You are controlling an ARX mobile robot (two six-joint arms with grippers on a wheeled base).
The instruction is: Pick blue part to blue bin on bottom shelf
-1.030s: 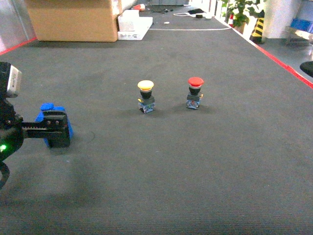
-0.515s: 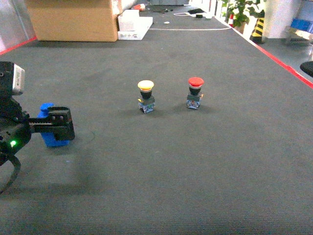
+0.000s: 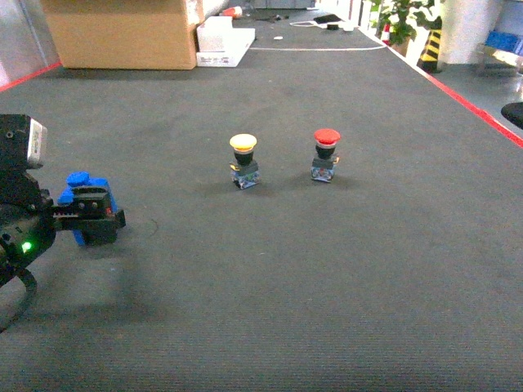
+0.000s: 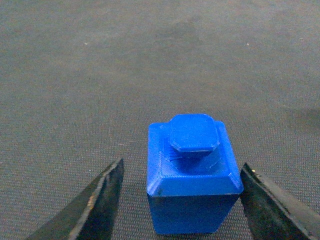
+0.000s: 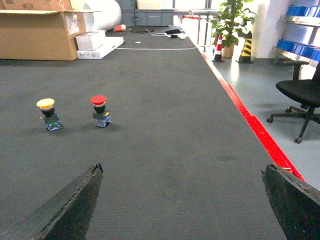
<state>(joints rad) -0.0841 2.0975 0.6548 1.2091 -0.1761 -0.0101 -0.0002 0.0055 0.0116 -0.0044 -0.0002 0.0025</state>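
The blue part point(image 3: 78, 181) is a small blue block with an octagonal knob on top, and it stands upright on the dark mat at the far left. My left gripper point(image 3: 94, 214) is open and low around it. In the left wrist view the blue part point(image 4: 192, 170) sits between the fingers of the left gripper point(image 4: 182, 165). The right finger is almost at its corner and the left finger stands clear of it. My right gripper point(image 5: 182, 167) is wide open over bare mat and holds nothing. A steel rack with blue bins point(image 5: 300, 47) stands far off at the right; I cannot tell which level is the bottom shelf.
A yellow-capped push button point(image 3: 243, 159) and a red-capped one point(image 3: 325, 153) stand mid-mat. A cardboard box point(image 3: 122, 33) and white boxes point(image 3: 225, 41) lie at the back left. A red line point(image 3: 474, 106) edges the mat on the right, with an office chair point(image 5: 302, 95) beyond.
My left gripper has shifted slightly around the blue part and sits a little lower than half a second ago. The blue part stays on the mat.
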